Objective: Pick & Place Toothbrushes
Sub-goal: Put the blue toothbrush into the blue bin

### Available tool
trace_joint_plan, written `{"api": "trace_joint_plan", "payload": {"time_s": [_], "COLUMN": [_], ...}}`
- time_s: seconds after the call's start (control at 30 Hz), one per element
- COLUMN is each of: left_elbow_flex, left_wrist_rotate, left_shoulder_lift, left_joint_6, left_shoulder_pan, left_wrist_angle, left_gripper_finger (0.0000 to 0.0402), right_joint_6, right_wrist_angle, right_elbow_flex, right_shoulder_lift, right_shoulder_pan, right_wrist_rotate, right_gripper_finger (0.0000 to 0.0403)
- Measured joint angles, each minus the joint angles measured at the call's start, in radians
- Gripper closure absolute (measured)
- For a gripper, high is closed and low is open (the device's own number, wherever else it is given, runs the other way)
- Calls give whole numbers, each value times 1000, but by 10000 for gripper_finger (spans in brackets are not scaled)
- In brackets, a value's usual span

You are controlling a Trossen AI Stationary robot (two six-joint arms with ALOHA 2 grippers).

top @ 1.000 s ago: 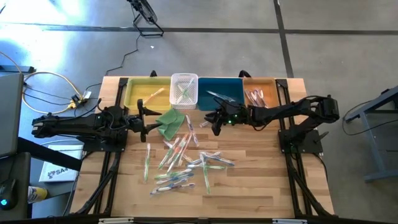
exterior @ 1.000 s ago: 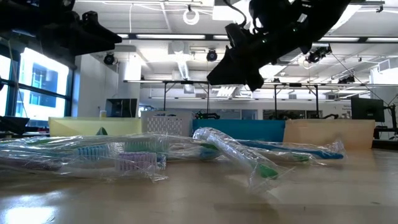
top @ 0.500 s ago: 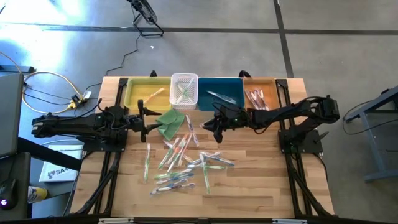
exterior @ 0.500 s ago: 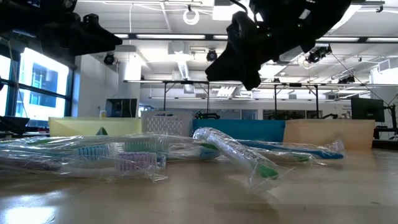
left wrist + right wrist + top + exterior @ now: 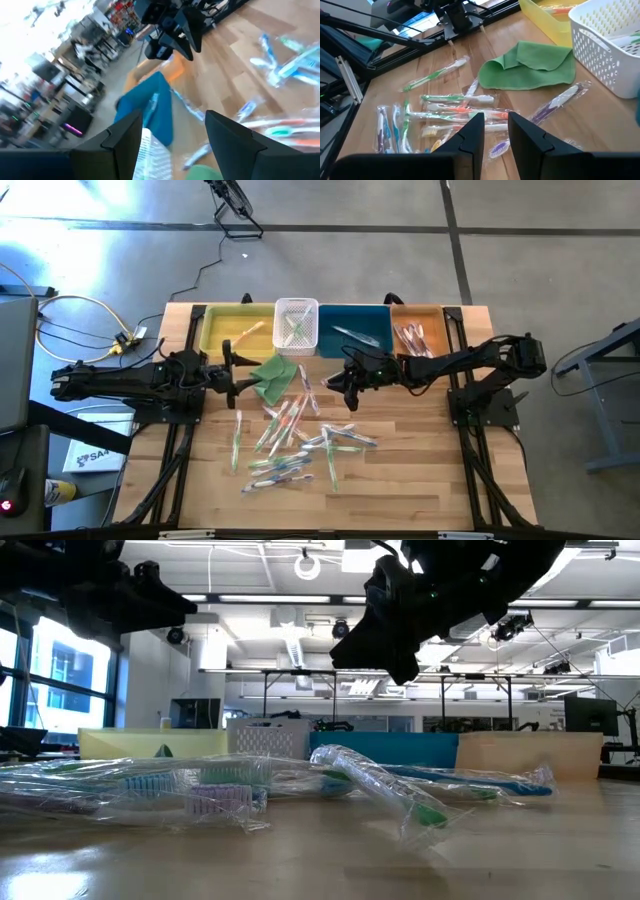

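Beside the green cloth (image 5: 274, 375) the toothbrushes (image 5: 295, 442) lie heaped (light, slippery wrappers; pinch one mid-handle). Right gripper (image 5: 346, 385) hangs over them, fingers narrowly apart, empty; left gripper (image 5: 236, 369) waits half open

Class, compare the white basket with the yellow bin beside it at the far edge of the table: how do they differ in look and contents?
The white basket has perforated, slotted walls; the yellow bin has solid walls. The white basket looks narrower from above, the yellow bin wider. The white basket holds green-handled toothbrushes; the yellow bin holds an orange-yellow toothbrush. Both are open-topped and stand side by side in the row of containers.
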Motion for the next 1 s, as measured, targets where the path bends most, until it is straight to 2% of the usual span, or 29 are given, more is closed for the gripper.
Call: {"api": "trace_joint_plan", "payload": {"time_s": [0.17, 0.37, 0.47, 0.73, 0.87, 1.0], "left_elbow_flex": [0, 0, 0, 0, 0, 0], "left_wrist_rotate": [-2, -2, -2, -4, 3, 64], "left_shoulder_lift": [0, 0, 0, 0, 0, 0], "left_joint_6": [207, 227, 183, -53, -61, -61], "left_shoulder_pan": [0, 0, 0, 0, 0, 0], "left_wrist_angle": [3, 5, 8, 10, 7, -2], "left_gripper_finger": [190, 190, 190, 190, 190, 190], "right_joint_6": [0, 0, 0, -2, -56, -79], "right_wrist_angle": [0, 0, 4, 24, 24, 24], "right_elbow_flex": [0, 0, 0, 0, 0, 0], "right_shoulder_lift": [0, 0, 0, 0, 0, 0], "right_shoulder_pan": [0, 0, 0, -1, -2, -2], "right_wrist_rotate": [0, 0, 0, 0, 0, -1], "right_gripper_finger": [324, 324, 324, 324, 324, 324]}}
